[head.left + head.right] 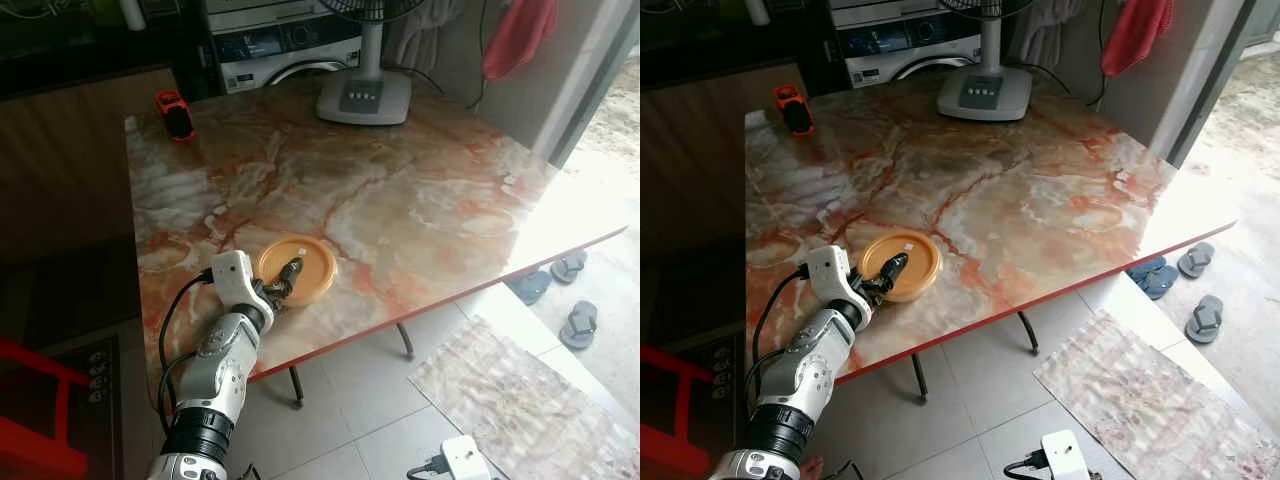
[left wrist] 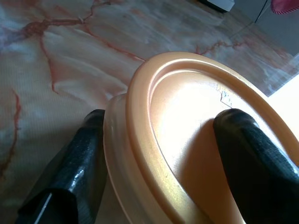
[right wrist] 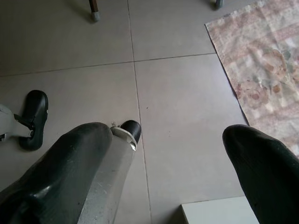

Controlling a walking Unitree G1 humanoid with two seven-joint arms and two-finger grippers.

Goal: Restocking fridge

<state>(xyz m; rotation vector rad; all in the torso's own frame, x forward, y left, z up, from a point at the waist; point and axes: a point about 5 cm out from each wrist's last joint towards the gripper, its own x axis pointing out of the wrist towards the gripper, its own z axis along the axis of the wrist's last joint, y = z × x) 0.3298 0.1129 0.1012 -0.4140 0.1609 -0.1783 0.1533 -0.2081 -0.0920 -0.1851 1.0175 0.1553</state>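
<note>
I have the left gripper (image 1: 285,283) straddling the near rim of the orange lidded container (image 1: 303,268), which sits on the marble table (image 1: 400,200) close to its near edge, toward the near-left corner. From the head camera the fingers look merely laid across the lid; the left wrist view tells me more: one finger (image 2: 247,154) rests on top of the lid and the other finger (image 2: 77,172) sits outside the wall, down by the tabletop, so the claw is apart around the rim and I judge not yet clamped. I read this as the pickup step for restocking. Next I need to close firmly on the rim and lift straight up, keeping the container level, since a shallow tub held by one edge could tip or slip. The right gripper (image 3: 177,154) hangs idle at my side, fingers spread, looking down at floor tiles and a patterned mat (image 3: 261,60). At the table's far edge stand a fan base (image 1: 364,97) and, nearer the far-left corner, a small orange-and-black object (image 1: 176,112).
</note>
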